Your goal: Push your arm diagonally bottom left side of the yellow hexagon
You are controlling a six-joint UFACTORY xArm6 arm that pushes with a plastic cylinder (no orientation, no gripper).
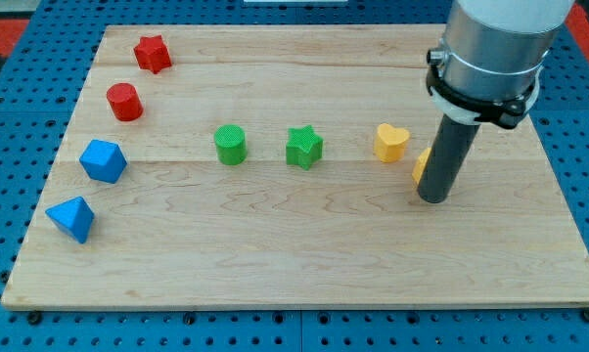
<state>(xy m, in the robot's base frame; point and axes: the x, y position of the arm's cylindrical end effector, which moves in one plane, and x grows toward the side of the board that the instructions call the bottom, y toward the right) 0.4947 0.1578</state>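
The yellow hexagon lies at the board's right and is mostly hidden behind my rod; only its left edge shows. My tip rests on the board just below and slightly right of that visible edge, touching or nearly touching the block. A yellow heart sits just to the upper left of the hexagon, apart from the rod.
A green star and a green cylinder sit mid-board. A red star and a red cylinder are at the upper left. Two blue blocks lie at the left edge of the wooden board.
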